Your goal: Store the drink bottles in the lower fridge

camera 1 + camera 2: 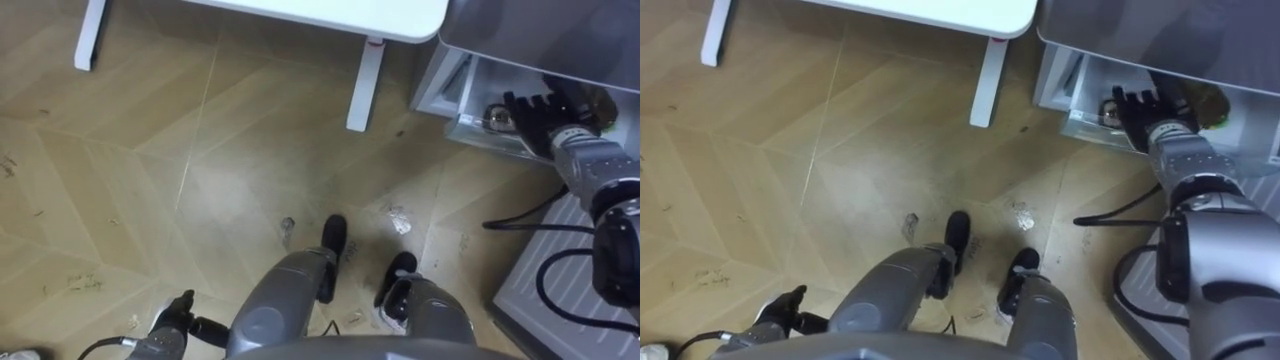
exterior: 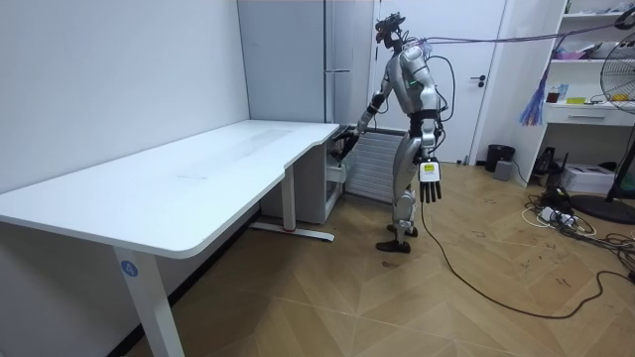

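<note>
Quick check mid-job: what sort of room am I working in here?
Probably an office or workroom, not a kitchen: a long white desk, a tall grey fridge in the corner, and a shelf unit with a standing fan on parquet floor.

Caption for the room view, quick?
Robot by white desk, right hand reaching into lower fridge, left hand hanging open.

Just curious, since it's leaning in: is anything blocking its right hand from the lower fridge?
Nothing visible does. The door of the fridge stands open, and the right hand reaches into the lower compartment with straight fingers, beside a shiny round thing, perhaps a can. The left hand hangs at its side.
</note>
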{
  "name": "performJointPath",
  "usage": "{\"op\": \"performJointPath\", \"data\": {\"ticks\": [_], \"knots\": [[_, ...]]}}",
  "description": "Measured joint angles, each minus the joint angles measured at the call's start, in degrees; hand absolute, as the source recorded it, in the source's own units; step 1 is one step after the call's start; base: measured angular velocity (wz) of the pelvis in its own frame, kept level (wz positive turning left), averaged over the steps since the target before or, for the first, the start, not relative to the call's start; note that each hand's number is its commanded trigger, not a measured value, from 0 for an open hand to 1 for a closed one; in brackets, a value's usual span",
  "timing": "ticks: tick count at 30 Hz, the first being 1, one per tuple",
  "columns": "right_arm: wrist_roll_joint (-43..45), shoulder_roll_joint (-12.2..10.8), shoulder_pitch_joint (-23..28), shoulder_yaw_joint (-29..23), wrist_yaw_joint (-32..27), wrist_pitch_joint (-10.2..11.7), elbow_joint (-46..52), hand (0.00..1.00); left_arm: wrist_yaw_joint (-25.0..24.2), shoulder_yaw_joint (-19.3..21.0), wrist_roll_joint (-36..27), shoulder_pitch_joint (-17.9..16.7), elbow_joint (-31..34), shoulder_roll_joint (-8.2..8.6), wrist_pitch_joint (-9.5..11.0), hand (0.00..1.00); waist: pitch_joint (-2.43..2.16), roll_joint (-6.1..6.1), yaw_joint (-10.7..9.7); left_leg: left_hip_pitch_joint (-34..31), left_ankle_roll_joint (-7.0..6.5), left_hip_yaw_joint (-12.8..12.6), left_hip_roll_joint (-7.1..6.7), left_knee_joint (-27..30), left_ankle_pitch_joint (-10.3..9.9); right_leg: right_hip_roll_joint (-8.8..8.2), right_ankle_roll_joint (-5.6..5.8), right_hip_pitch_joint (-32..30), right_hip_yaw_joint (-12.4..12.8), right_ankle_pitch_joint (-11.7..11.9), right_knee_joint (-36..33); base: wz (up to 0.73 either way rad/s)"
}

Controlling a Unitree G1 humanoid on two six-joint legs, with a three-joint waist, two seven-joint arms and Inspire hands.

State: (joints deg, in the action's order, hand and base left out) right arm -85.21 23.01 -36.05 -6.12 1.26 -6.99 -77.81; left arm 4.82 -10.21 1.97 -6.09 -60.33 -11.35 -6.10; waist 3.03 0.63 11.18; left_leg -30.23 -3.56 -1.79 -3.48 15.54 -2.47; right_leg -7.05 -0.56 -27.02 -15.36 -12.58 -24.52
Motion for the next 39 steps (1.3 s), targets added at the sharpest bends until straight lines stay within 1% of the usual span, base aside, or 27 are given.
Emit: {"op": "performJointPath", "data": {"ticks": [2, 6, 7, 9, 10, 13, 14, 15, 17, 21, 22, 23, 25, 27, 29, 30, 31, 33, 35, 36, 37, 39], "knots": [[0.51, 0.86, 0.0, 0.96, 0.2, -0.02, -0.1, 0.0, -0.05, -0.74, 0.13, 0.0, 0.12, -0.04, -0.08, 0.0, 0.01, -0.07, -0.01, 0.54, -0.02, -0.48, 0.0, 0.0, 0.01, -0.03, 0.0, 0.33, 0.37, 0.0, -0.18, -0.06], [0.52, 0.76, 0.34, 1.53, 0.2, -0.13, -0.15, 0.0, -0.48, -0.78, 0.2, 0.0, 0.24, -0.37, 0.07, 0.0, 0.01, -0.28, -0.38, 1.54, -0.06, -0.87, 0.06, -0.01, 0.03, -0.11, 0.0, 1.46, 0.28, -0.12, -0.02, 0.02], [0.67, 0.76, 0.53, 1.54, 0.24, -0.39, -0.15, 0.0, -0.69, -0.75, 0.36, -0.01, 0.22, -0.6, 0.08, 0.0, 0.0, -0.3, -0.75, 1.86, -0.13, -0.84, 0.04, 0.01, 0.08, -0.13, 0.04, 1.96, -0.01, -0.14, 0.39, 0.17], [1.66, 0.76, 1.47, 1.53, 0.82, -0.63, -0.12, 0.0, -0.99, -0.66, 0.37, -0.01, 0.47, -1.16, 0.09, 0.0, -0.14, -0.49, -1.39, 2.13, -0.16, -0.8, 0.1, 0.16, 0.09, -0.03, 0.15, 2.93, -0.63, -0.19, 0.95, 0.2], [2.24, 0.76, 2.02, 1.54, 0.9, -0.63, -0.11, 0.0, -1.01, -0.64, 0.22, 0.02, 0.56, -1.49, 0.09, 0.0, -0.39, -0.91, -1.45, 2.25, -0.17, -0.8, 0.11, 0.19, 0.09, 0.03, 0.17, 3.21, -0.72, -0.2, 1.11, 0.12], [3.09, 0.77, 4.41, 1.54, 1.07, -0.61, -0.13, 0.0, -1.01, -0.58, 0.26, 0.02, -0.06, -1.54, 0.14, 0.0, -0.56, -1.13, -1.79, 4.42, -0.23, -0.89, 0.1, 0.09, 0.05, 0.2, 0.41, 6.48, -1.58, 0.01, 2.8, 0.12], [3.39, 0.77, 5.65, 1.53, 1.56, -0.61, -0.13, 0.0, -1.01, -0.43, 0.27, 0.02, -0.2, -1.54, 0.16, 0.0, -0.69, -1.19, -2.05, 5.44, -0.24, -1.05, 0.1, -0.14, 0.04, 0.25, 0.52, 7.96, -2.13, 0.09, 3.6, 0.16], [3.55, 0.78, 6.24, 1.54, 1.98, -0.59, -0.13, 0.0, -1.03, -0.26, 0.35, 0.01, -0.22, -1.55, 0.17, 0.0, -0.75, -1.27, -2.16, 5.91, -0.24, -1.12, 0.13, -0.3, 0.04, 0.36, 0.57, 8.61, -2.25, 0.12, 3.97, 0.11], [3.94, 0.82, 7.9, 1.56, 3.25, -0.6, -0.13, 0.0, -1.61, 0.84, 0.96, -0.01, -0.16, -1.53, 0.19, 0.0, -1.04, -1.76, -2.34, 7.37, -0.53, -1.33, 0.43, -0.8, -0.18, 0.79, 0.59, 10.1, -2.2, 0.39, 4.93, -0.02], [4.25, 0.8, 9.43, 1.38, 4.63, -0.47, -0.1, 0.0, -1.66, 1.52, 0.92, -0.06, 0.25, -1.55, 0.3, 0.0, -1.25, -1.73, -3.65, 9.79, -0.49, -1.39, 0.78, -1.4, -0.26, 1.45, 0.55, 13.15, -2.15, 1.14, 7.01, -0.03], [4.22, 0.78, 10.5, 1.35, 5.33, -0.42, -0.04, 0.0, -1.66, 2.22, 0.89, -0.08, 0.28, -1.54, 0.34, 0.0, -1.5, -1.85, -3.84, 10.84, -0.46, -1.42, 0.79, -1.93, -0.28, 1.51, 0.55, 13.99, -2.1, 1.16, 7.32, -0.04], [4.3, 0.79, 11.22, 1.33, 5.61, -0.38, -0.05, 0.0, -1.67, 2.78, 0.9, -0.16, 0.21, -1.52, 0.37, 0.0, -1.89, -1.91, -4.26, 11.55, -0.42, -1.48, 0.87, -2.18, -0.3, 1.73, 0.55, 14.88, -2.03, 1.42, 8.06, -0.05], [4.58, 0.8, 12.48, 1.2, 6.58, -0.04, -0.02, 0.0, -1.67, 3.81, 0.91, -0.19, 0.13, -1.5, 0.46, 0.0, -1.98, -1.94, -4.7, 12.88, -0.26, -1.58, 1.01, -2.25, -0.49, 2.15, 0.53, 16.68, -1.93, 1.89, 9.32, -0.06], [4.67, 0.8, 13.78, -0.09, 7.47, 0.06, -0.02, 0.0, -1.63, 4.6, 0.91, -0.67, 0.16, -1.46, 1.13, 0.0, -2.08, -1.95, -5.29, 14.17, -0.21, -1.88, 1.02, -2.37, -0.78, 2.44, 0.55, 18.31, -1.87, 2.2, 10.46, -0.06], [4.98, 0.79, 15.18, -0.88, 7.81, 0.49, 0.07, 0.0, -1.44, 5.74, 0.78, -1.45, 0.09, -1.48, 1.5, 0.0, -2.19, -1.87, -6.49, 15.92, -0.18, -2.17, 1.06, -2.96, -0.98, 2.74, 0.65, 20.12, -1.85, 2.51, 11.85, 0.0], [4.98, 0.78, 15.97, -0.88, 7.86, 0.82, 0.24, 0.0, -1.29, 5.78, 0.74, -1.52, 0.08, -1.53, 1.48, 0.0, -2.53, -1.86, -6.51, 16.06, -0.14, -2.19, 1.07, -3.11, -1.04, 2.81, 0.64, 20.23, -1.8, 2.56, 12.13, 0.0], [5.12, 0.79, 17.5, -0.88, 7.96, 1.4, 0.43, 0.0, -0.93, 5.8, 0.72, -1.54, 0.17, -1.54, 1.48, 0.0, -3.07, -1.83, -6.56, 16.29, -0.13, -2.29, 1.09, -3.46, -1.07, 2.88, 0.64, 20.38, -1.73, 2.66, 12.45, -0.08], [6.25, 0.66, 18.93, -0.8, 7.88, 1.49, 0.43, 0.0, -0.35, 5.78, 0.16, -1.22, 0.2, -1.45, 1.49, 0.0, -3.1, -1.74, -6.65, 16.89, -0.12, -2.7, 1.16, -3.97, -1.05, 2.95, 0.62, 20.72, -1.44, 2.74, 12.67, -0.11], [6.82, -0.06, 19.91, -0.79, 7.17, 1.44, 0.23, 0.0, -0.02, 5.79, -1.35, -1.28, 0.06, -1.45, 1.49, 0.0, -3.07, -1.66, -6.77, 17.54, 0.03, -3.03, 1.63, -4.3, -1.14, 3.07, 0.57, 21.04, -0.44, 2.76, 12.69, -0.18], [6.82, -0.23, 20.11, -0.82, 6.91, 1.45, 0.23, 0.0, 0.0, 5.79, -1.45, -1.22, -0.03, -1.45, 1.5, 0.0, -3.05, -1.65, -6.9, 17.61, 0.06, -3.1, 1.63, -4.3, -1.17, 3.07, 0.56, 21.13, -0.38, 2.77, 12.7, -0.11], [6.82, -0.6, 20.56, -0.82, 6.49, 1.46, 0.15, 0.0, 0.04, 5.79, -1.48, -1.15, -0.29, -1.45, 1.58, 0.0, -2.99, -1.65, -7.31, 17.72, 0.11, -3.3, 1.64, -4.29, -1.2, 3.08, 0.56, 21.31, -0.39, 2.77, 12.7, -0.04], [6.81, -1.29, 20.65, -0.82, 5.59, 1.47, -0.41, 0.0, 0.05, 5.78, -2.16, -1.12, -0.54, -1.39, 1.81, 0.0, -2.64, -1.56, -7.76, 17.75, 0.2, -3.55, 1.7, -4.21, -1.3, 3.16, 0.5, 21.49, -0.35, 2.81, 12.69, -0.03]]}}
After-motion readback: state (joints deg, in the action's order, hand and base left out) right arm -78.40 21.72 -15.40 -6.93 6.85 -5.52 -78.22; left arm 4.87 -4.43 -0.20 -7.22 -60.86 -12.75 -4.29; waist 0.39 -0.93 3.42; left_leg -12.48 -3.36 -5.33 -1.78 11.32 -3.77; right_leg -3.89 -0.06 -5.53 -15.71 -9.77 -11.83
